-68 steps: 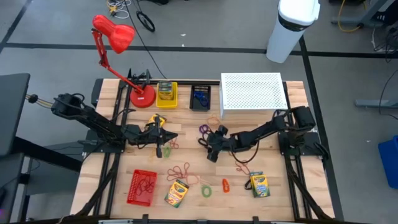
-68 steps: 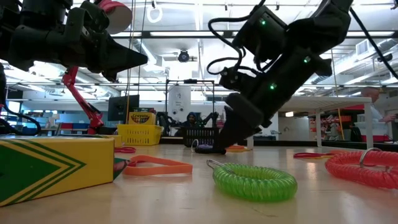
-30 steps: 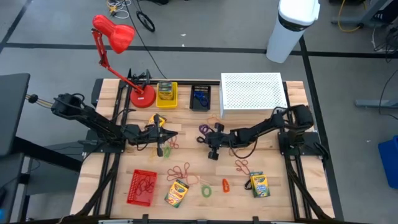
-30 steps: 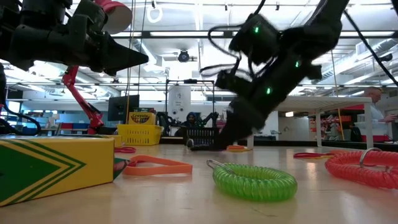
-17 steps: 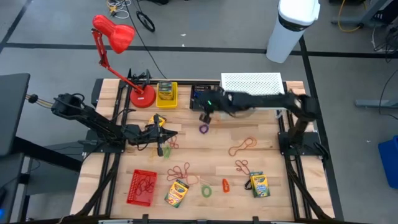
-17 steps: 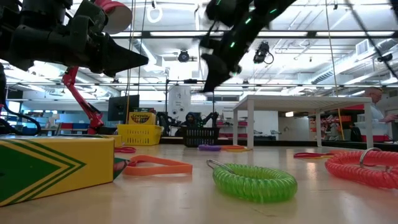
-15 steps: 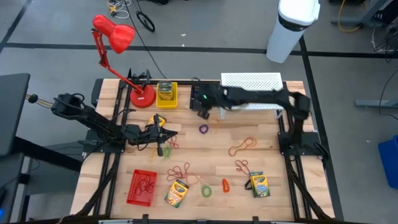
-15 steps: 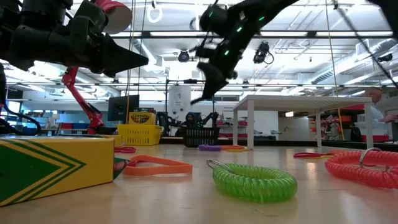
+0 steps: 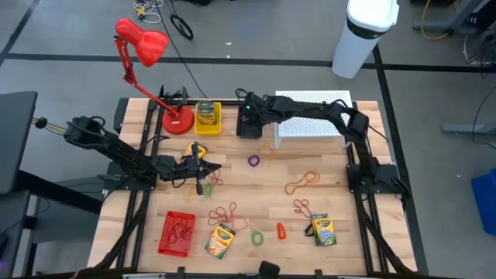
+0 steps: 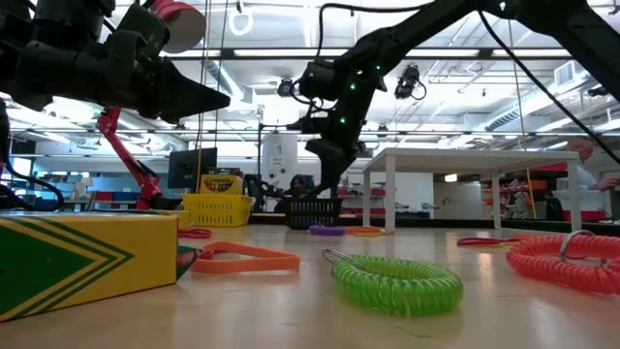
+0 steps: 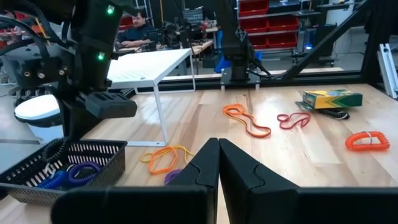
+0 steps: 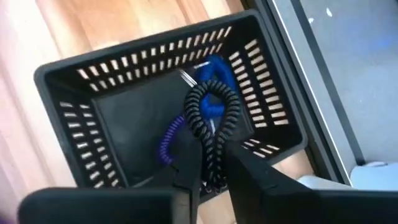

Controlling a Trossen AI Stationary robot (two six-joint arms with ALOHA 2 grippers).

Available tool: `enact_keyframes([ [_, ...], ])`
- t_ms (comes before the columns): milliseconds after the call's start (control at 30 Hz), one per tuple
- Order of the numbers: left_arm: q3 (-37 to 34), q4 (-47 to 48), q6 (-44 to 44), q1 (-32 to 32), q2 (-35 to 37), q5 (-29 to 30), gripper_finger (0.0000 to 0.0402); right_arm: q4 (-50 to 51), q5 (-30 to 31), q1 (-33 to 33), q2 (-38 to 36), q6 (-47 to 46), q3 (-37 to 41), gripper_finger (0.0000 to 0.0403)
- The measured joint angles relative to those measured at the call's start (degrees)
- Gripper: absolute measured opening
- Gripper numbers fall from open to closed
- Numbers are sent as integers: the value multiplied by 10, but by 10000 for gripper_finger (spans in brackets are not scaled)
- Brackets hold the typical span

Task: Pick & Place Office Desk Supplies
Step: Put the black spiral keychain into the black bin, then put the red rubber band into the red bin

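Right pincer point(image 12: 210, 163) slightly parted around black coil point(image 12: 210, 124) above basket point(image 12: 74, 99)

A robotics lab or workshop: a wooden table point(image 9: 333, 194) carrying two dark arms on metal frames stands on a grey floor marked with black tape lines, cables trailing (a yellow one at the far edge). Beyond it, an open hall with ceiling strip lights, exposed ducts, red storage bins point(image 11: 264, 25) and a seated person point(image 11: 138, 34) at another bench

crayon boxes point(image 9: 322, 230): 3 clear, a fourth unsure
baskets point(image 9: 177, 232): 3
loose coil loops point(image 9: 253, 160): 3
arms point(image 9: 116, 151): 2
lamp point(image 9: 141, 40): 1
riser point(image 9: 314, 115): 1
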State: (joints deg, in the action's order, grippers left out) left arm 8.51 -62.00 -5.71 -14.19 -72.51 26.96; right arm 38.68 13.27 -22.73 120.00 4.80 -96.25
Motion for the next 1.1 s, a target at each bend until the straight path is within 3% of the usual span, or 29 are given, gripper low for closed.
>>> enact_keyframes([
  [233,0,7,7,0,0,0,14,-21,13,15,-2,0,0,134],
  [333,0,7,14,1,0,0,14,-12,54,28,-13,0,0,137],
  [433,0,7,16,1,0,0,14,2,95,46,-35,1,0,109],
  [600,0,9,1,0,0,0,14,-2,103,78,-93,-4,36,19],
  [833,0,9,0,0,0,0,14,-156,101,147,-235,-44,245,20],
  [967,7,21,15,8,0,-10,14,-308,117,210,-316,-62,387,5],
  [1100,47,107,9,8,0,-20,9,-480,145,273,-371,-65,521,17],
])
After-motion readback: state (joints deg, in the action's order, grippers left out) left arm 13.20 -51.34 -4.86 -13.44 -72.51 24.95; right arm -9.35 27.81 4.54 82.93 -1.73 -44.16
